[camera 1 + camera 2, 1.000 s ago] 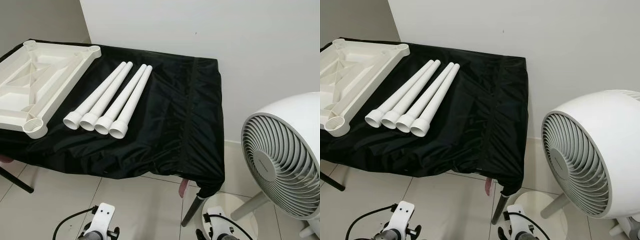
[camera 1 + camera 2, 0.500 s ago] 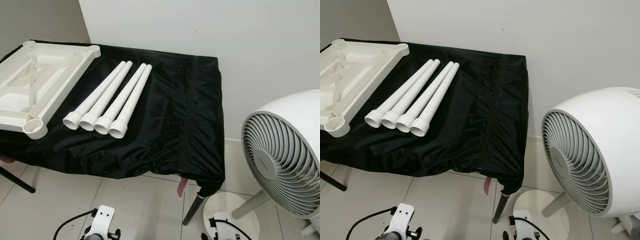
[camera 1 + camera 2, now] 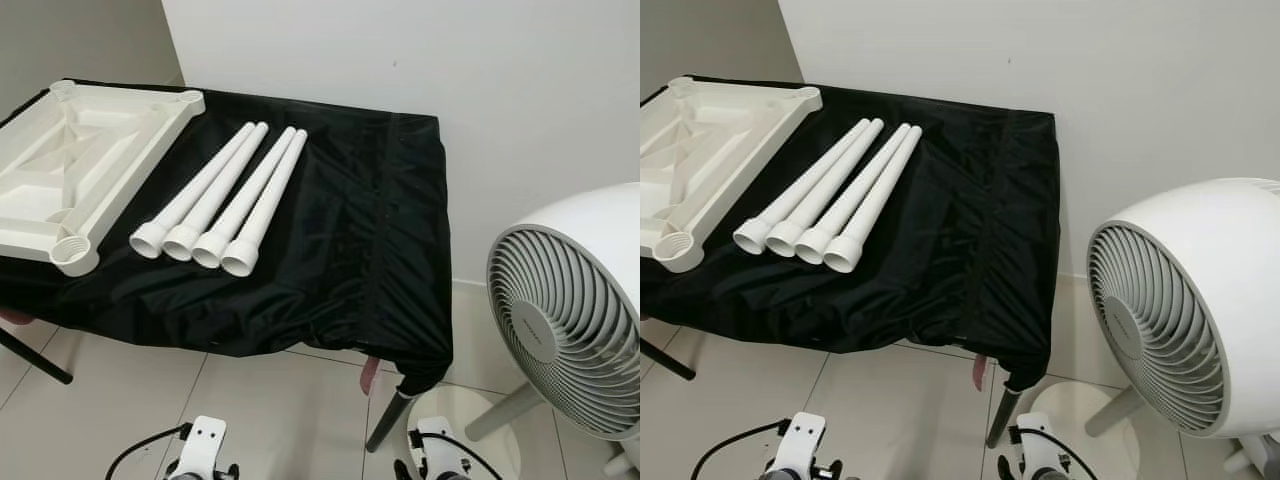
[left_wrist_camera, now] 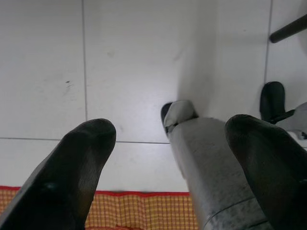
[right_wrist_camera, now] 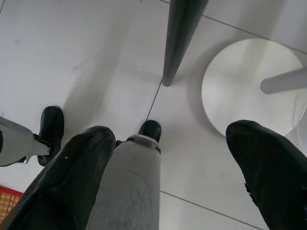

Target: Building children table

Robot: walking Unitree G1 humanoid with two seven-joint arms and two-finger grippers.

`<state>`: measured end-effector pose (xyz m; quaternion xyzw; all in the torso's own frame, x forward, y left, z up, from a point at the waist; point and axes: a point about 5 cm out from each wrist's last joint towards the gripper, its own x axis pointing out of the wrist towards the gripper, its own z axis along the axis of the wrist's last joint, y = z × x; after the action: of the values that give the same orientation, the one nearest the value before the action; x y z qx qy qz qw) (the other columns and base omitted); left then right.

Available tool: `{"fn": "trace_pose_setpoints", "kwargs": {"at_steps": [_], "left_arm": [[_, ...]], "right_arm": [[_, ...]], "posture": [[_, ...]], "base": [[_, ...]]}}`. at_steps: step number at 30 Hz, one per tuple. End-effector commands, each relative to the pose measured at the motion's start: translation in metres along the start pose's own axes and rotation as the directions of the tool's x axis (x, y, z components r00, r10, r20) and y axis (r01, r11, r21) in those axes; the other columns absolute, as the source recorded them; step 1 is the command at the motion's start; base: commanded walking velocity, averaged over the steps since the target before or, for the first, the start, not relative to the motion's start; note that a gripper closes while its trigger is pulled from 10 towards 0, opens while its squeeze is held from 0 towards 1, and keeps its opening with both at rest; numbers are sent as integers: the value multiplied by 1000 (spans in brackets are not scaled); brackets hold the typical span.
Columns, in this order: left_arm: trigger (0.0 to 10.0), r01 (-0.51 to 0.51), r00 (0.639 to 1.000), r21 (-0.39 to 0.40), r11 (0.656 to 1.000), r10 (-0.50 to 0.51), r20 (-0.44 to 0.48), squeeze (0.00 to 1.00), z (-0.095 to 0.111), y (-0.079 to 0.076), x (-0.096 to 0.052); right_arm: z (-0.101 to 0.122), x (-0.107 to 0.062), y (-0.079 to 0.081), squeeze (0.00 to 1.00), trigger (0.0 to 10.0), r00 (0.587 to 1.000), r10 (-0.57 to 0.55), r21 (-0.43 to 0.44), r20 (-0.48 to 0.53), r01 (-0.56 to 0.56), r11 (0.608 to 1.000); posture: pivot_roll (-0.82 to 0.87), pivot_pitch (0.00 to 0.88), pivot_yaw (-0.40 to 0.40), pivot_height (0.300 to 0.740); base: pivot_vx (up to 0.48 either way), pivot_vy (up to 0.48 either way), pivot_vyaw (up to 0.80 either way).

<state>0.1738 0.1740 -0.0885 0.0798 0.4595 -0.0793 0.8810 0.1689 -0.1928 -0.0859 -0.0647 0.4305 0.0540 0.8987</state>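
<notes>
Four white legs lie side by side on the black-draped table, beside the upturned tabletop, long axes running away from the robot. Left gripper and right gripper hang spread, low over the floor tiles; the left arm looks nearer.

No writing, label, brand or number can be read anywhere. A small mark sits at the hub of the white fan, too small to make out.
</notes>
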Motion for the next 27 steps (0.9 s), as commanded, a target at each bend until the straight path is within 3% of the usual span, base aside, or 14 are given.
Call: {"fn": "trace_pose_setpoints", "kwargs": {"at_steps": [1,16,27], "left_arm": [[10000,-56,998,8,998,57,-42,0,-9,3,-1],[10000,-42,997,12,999,42,-58,0,-11,-8,-1],[10000,-43,997,23,999,44,-64,0,-15,-6,-2]], "right_arm": [[-6,-1,4,0,10000,1000,9,0,-27,-9,1000],[-15,-4,2,0,10000,999,14,-9,-49,-15,1000],[-17,-5,1,0,10000,998,18,-32,-66,-20,999]], "posture": [[103,0,30,740],[92,0,9,740],[102,0,-1,740]], "base": [[0,480,0],[0,471,0],[0,455,0]]}}
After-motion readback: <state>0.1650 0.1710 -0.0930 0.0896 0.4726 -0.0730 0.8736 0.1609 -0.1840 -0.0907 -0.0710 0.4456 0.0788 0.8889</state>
